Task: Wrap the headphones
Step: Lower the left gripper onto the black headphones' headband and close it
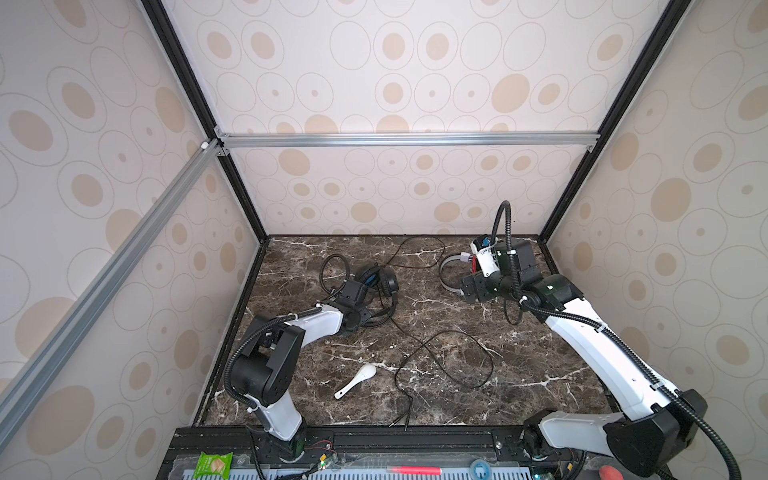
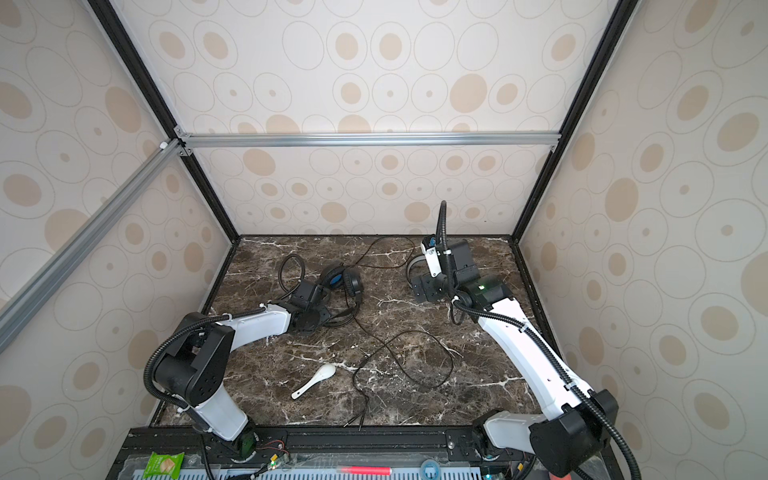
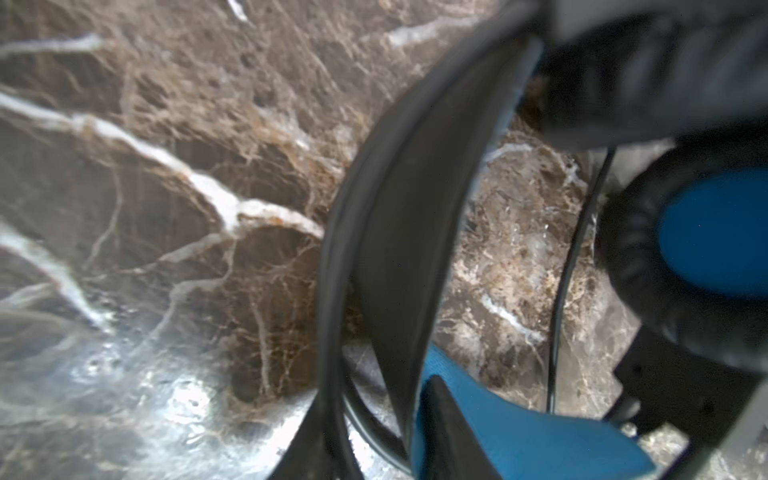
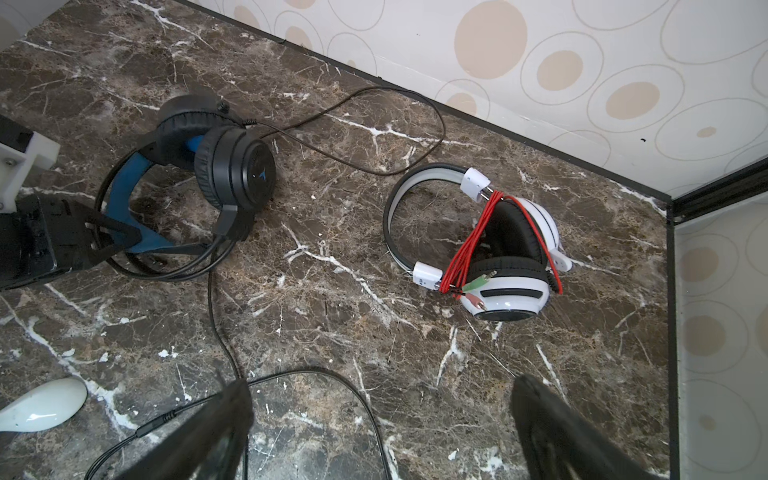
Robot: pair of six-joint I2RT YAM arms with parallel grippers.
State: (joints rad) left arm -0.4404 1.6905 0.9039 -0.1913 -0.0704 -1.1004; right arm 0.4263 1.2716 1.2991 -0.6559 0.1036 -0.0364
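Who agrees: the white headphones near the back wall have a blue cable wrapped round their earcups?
Not quite: the cable wrapped round the white headphones is red, not blue, as the right wrist view shows. The rest holds.

Glossy brown marble tabletop (image 4: 332, 332); black headphones (image 4: 237, 166) matt plastic, wrinkled leatherette cushions; spoon (image 1: 365, 372) glossy white.

Can see only band of white-and-black headphones (image 1: 445, 272) in both top views; otherwise hidden behind right gripper (image 1: 473, 288). Cannot tell left gripper (image 4: 139, 235) contact with black headphones (image 4: 232, 166): blurred close up. Crops spoon (image 4: 41, 405) just beyond right claw's finger.
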